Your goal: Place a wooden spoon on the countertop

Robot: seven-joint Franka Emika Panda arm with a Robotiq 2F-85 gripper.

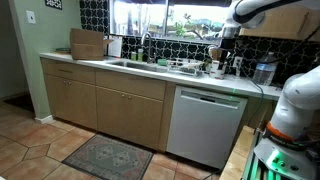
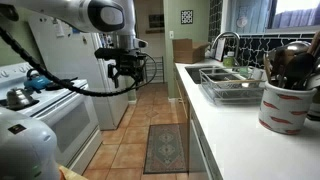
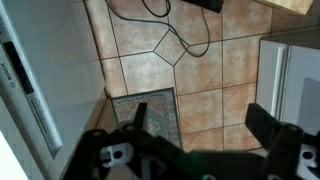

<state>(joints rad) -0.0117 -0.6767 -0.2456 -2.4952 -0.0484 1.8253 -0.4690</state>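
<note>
Fingers point(image 3: 265, 122) spread wide and empty above floor tiles point(image 3: 215, 70) and rug point(image 3: 160, 105), well apart from counter point(image 2: 235, 135), no spoon clearly picked out, only dark utensils point(image 2: 290, 58) upright in crock point(image 2: 285, 105) across aisle on that counter, likeliest spot for it.

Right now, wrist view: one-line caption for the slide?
Open, empty gripper looking down on a tiled kitchen floor, with a patterned rug below its fingers.

Countertop point(image 2: 236, 142) bare along its near stretch; dish rack point(image 2: 232, 90) and utensil crock point(image 2: 284, 108) obstruct beyond.
</note>
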